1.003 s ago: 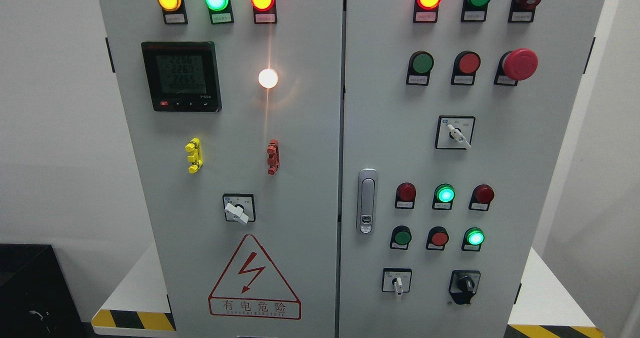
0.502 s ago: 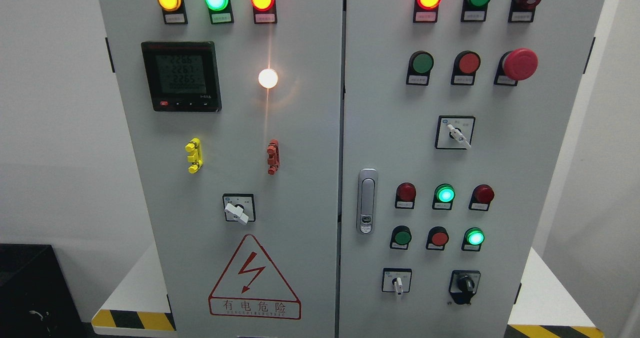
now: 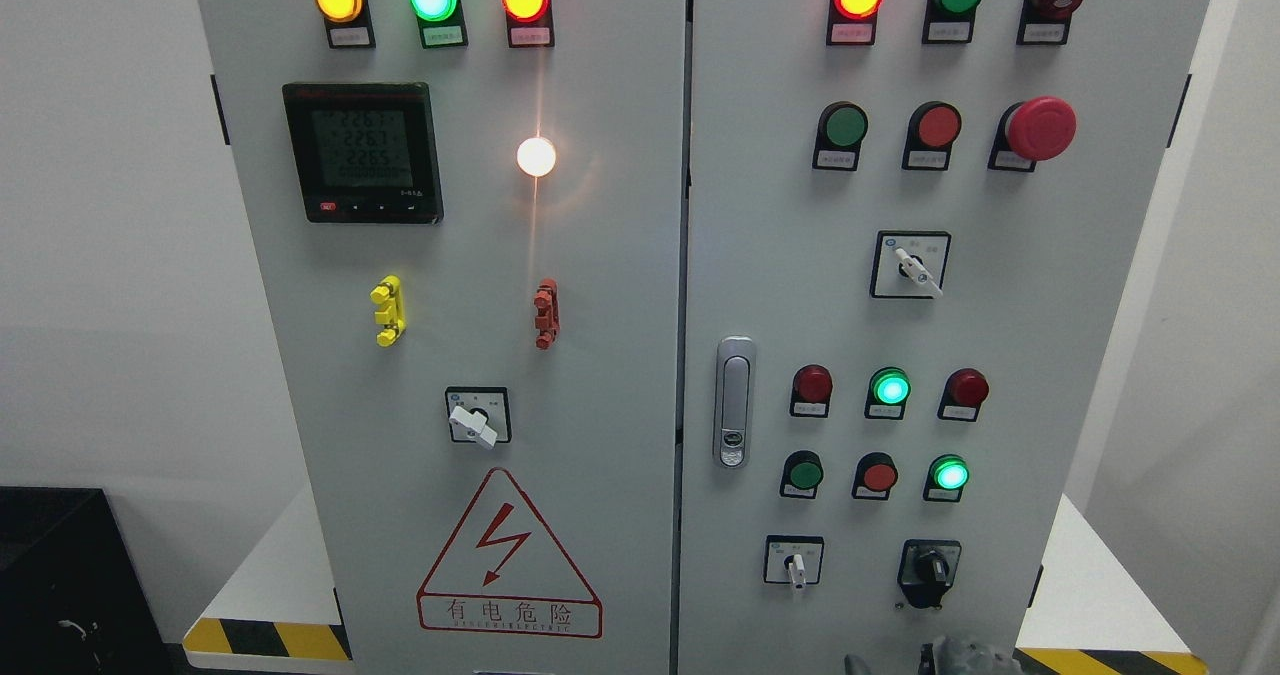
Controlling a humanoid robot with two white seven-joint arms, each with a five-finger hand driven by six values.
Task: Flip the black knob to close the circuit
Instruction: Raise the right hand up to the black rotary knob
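The black knob [image 3: 930, 567] sits in a black housing at the lower right of the grey cabinet's right door [image 3: 1000, 335], its grip standing roughly upright. Just below it, the top of my right hand [image 3: 945, 655] pokes up over the bottom edge of the head view, still apart from the knob. Only grey tips of the hand show, so its state is unclear. My left hand is out of view.
A white selector switch [image 3: 795, 565] sits left of the knob, with lit green lamps [image 3: 949, 475] and red buttons above. A red mushroom stop button [image 3: 1040, 128] juts out at the upper right. A silver door handle [image 3: 734, 400] is near the seam. The left door carries a meter [image 3: 362, 151].
My right hand has risen into view at the bottom edge beneath the black knob. The meter digits changed; the panel is otherwise the same.
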